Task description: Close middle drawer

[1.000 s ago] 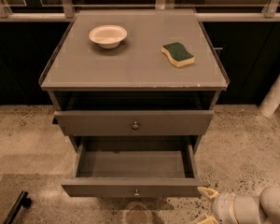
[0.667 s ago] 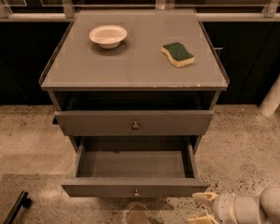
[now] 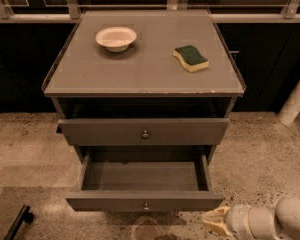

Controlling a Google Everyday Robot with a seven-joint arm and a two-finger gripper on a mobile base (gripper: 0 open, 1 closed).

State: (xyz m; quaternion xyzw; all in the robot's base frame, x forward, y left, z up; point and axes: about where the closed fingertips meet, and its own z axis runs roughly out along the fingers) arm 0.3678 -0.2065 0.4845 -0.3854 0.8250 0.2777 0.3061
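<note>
The middle drawer (image 3: 110,201) is seen pulled well out, its long front stretched crosswise just left of the end effector (image 3: 216,222), whose grip is nearly closed.

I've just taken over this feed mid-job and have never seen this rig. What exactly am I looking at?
There is a single camera view, looking down at a grey-brown cabinet from the front. The machine is a mobile robot with one arm, which comes in at the bottom right and ends in a pale two-finger gripper.

A small white bowl and a green-and-yellow sponge sit on the cabinet top. Below them, the upper drawer is slightly out. The middle drawer, the one to close, is pulled far out and looks empty.

The gripper is low, just right of that drawer's front. It is not touching the drawer, and it holds nothing that I can see.
</note>
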